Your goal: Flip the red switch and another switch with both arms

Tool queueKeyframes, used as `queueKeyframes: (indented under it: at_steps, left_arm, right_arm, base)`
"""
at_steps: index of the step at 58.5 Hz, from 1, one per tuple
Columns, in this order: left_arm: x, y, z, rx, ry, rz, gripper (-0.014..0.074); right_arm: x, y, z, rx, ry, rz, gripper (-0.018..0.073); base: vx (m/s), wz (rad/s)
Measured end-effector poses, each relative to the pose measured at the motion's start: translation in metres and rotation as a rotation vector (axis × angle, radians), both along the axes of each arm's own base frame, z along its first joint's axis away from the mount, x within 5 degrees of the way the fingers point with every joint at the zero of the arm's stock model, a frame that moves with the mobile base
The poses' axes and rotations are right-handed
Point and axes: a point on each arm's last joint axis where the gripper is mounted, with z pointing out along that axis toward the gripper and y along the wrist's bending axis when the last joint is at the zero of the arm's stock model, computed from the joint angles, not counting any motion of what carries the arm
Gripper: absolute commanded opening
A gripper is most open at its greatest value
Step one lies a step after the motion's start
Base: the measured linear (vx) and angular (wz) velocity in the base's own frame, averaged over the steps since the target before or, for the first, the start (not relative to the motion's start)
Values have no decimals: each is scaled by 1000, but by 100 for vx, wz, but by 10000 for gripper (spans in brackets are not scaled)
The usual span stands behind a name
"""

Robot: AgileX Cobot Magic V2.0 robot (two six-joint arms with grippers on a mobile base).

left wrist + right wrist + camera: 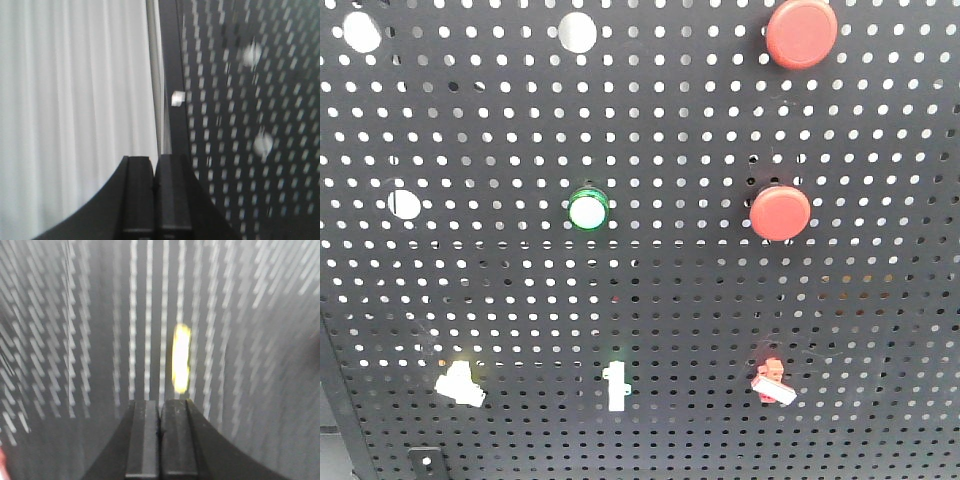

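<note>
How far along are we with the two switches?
Nothing visibly done: in the front view no arm is at the red switch or the pale yellow switch. In hand: left gripper and right gripper, both shut, face the pegboard. Both toggles look left to do.

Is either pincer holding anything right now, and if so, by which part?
Nothing is held. The left pincer and the right pincer are both shut, fingers pressed together with nothing between them.
</note>
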Motion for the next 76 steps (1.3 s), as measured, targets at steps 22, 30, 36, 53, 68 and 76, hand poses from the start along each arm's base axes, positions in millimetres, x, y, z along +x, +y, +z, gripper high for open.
queueKeyframes:
  at_steps: [22, 30, 36, 53, 68, 76]
  left_arm:
    - [61, -6, -39, 109, 416, -7, 2]
    - [76, -20, -43, 105, 420, -103, 2]
    - [85, -35, -46, 117, 411, -195, 2]
    - [109, -76, -45, 143, 353, -366, 2]
    - [133, -91, -35, 151, 368, -383, 2]
    - [136, -93, -41, 162, 417, -384, 2]
  right_arm:
    - [25, 2, 1, 5, -23, 24, -6]
    - [25, 2, 1, 19, -32, 25, -6]
    - [25, 2, 1, 22, -32, 25, -6]
    - [25, 2, 1, 62, -31, 31, -6]
    - [25, 2, 1, 70, -31, 32, -6]
    - [25, 2, 1, 71, -31, 32, -6]
  base:
    - [0, 0]
    - [0, 0]
    - [0, 0]
    - [0, 0]
    - [0, 0]
    - [0, 0]
